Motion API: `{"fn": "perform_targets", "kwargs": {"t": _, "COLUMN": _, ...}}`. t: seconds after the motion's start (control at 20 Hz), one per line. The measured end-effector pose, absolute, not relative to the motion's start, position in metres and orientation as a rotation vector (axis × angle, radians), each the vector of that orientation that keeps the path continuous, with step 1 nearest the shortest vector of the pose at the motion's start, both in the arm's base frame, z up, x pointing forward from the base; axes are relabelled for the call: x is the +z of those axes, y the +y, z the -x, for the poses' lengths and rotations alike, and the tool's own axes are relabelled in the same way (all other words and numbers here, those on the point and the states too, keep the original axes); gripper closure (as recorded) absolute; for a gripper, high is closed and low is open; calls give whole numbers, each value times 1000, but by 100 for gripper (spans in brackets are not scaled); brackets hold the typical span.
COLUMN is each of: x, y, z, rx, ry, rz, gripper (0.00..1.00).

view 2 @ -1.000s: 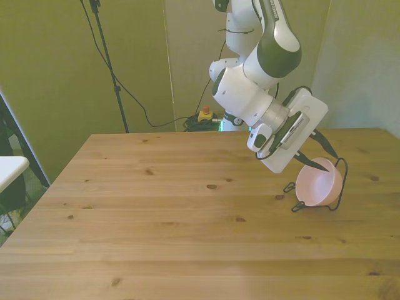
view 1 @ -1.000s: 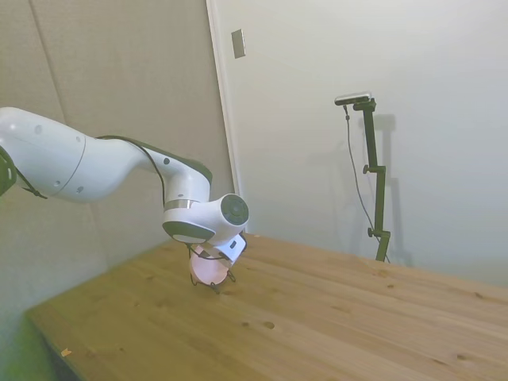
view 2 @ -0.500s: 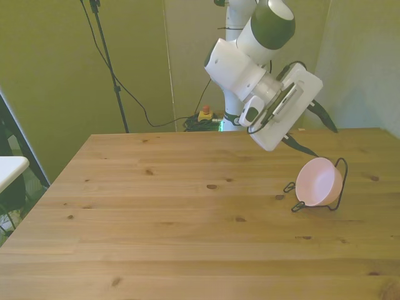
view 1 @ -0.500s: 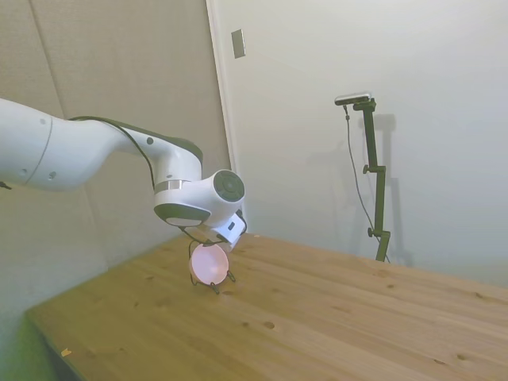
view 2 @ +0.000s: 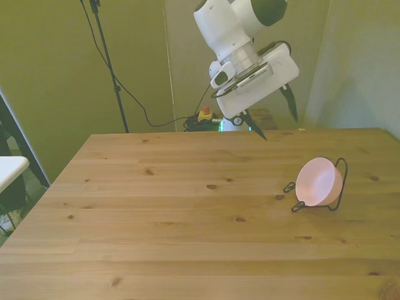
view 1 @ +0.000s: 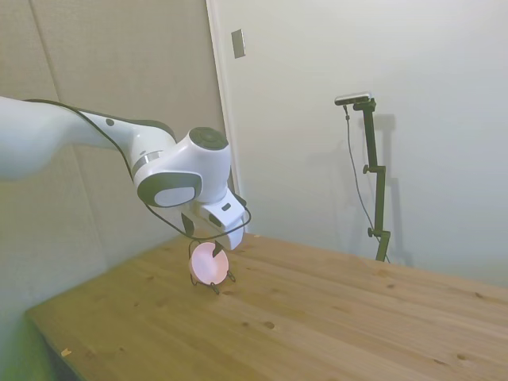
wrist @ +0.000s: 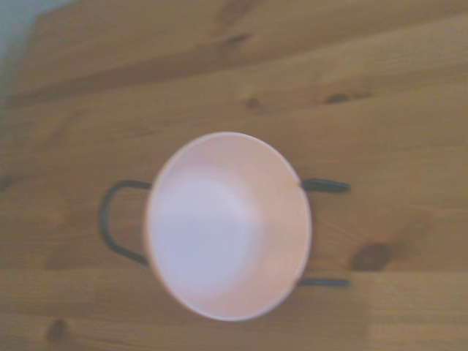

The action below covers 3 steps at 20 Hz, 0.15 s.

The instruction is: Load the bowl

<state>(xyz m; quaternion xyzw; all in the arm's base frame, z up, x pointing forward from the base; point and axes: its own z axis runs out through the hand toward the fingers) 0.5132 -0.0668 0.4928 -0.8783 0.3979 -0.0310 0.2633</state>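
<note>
The pale pink bowl (view 2: pixel 317 181) (view 1: pixel 208 263) leans on its side in a thin black wire stand (view 2: pixel 343 167) near the table's edge at the front view's right. Its hollow faces the middle of the table. The wrist view shows the bowl (wrist: pixel 227 227) from above, with nothing inside it and the stand (wrist: pixel 110 223) poking out on both sides. My gripper (view 2: pixel 275 117) (view 1: pixel 214 238) hangs open well above the table, clear of the bowl, with nothing between its dark fingers (view 2: pixel 290 103).
The wooden table (view 2: pixel 175 206) stretches wide toward the front view's left. A red stop button (view 2: pixel 204 114) and cables lie on the floor behind the far edge. A white surface (view 2: pixel 9 167) shows at the front view's left border.
My gripper has let go of the bowl, risen and drawn back from it toward the front view's left. The bowl stays propped in the wire stand.
</note>
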Motion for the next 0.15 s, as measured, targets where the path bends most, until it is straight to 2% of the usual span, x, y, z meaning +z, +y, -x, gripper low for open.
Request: {"fn": "perform_targets", "kwargs": {"t": 0.15, "x": 497, "y": -75, "z": -508, "rx": -101, "ry": 1177, "rz": 2461, "gripper": 0}}
